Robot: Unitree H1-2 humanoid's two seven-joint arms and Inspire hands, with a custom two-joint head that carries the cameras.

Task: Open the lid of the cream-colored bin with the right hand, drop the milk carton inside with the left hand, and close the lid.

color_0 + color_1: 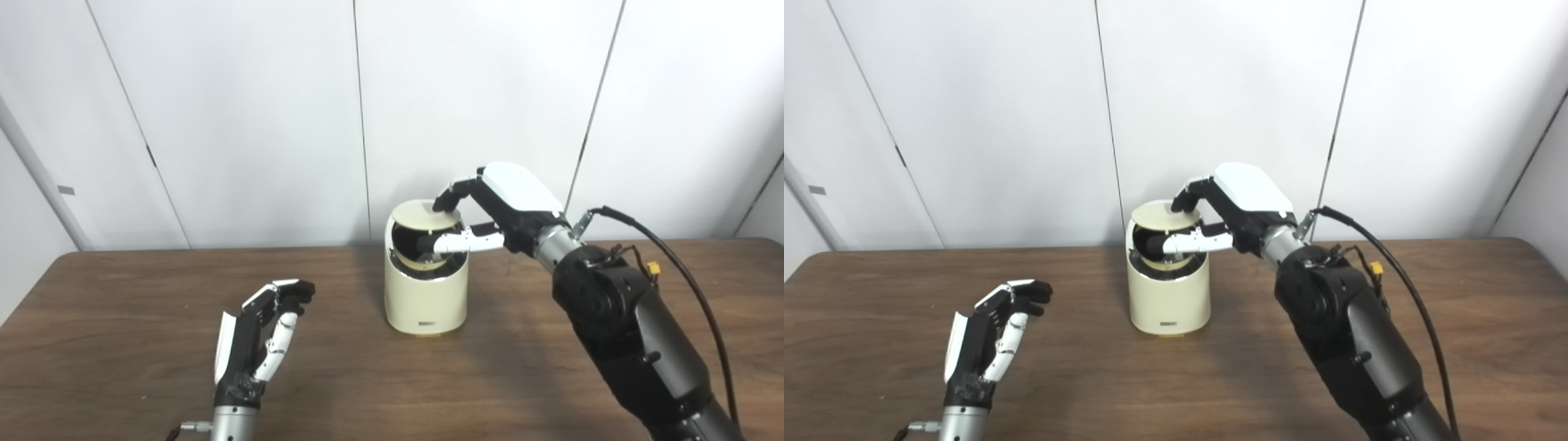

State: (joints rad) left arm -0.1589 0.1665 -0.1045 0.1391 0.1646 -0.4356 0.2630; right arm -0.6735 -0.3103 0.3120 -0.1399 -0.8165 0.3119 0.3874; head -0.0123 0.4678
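The cream-colored bin (422,300) stands upright in the middle of the table. Its round lid (422,214) is lifted and tilted, and a dark opening shows beneath it. My right hand (502,208) comes in from the right and is shut on the lid, with fingers on the lid's top and the thumb under it in the opening. My left hand (263,331) hovers over the table to the front left of the bin, well apart from it. It is open, with fingers loosely curled and nothing in it. No milk carton shows in either view.
The brown wooden table (122,294) runs the full width of the picture, and white wall panels (245,122) stand close behind it. A black cable (686,269) loops off my right forearm.
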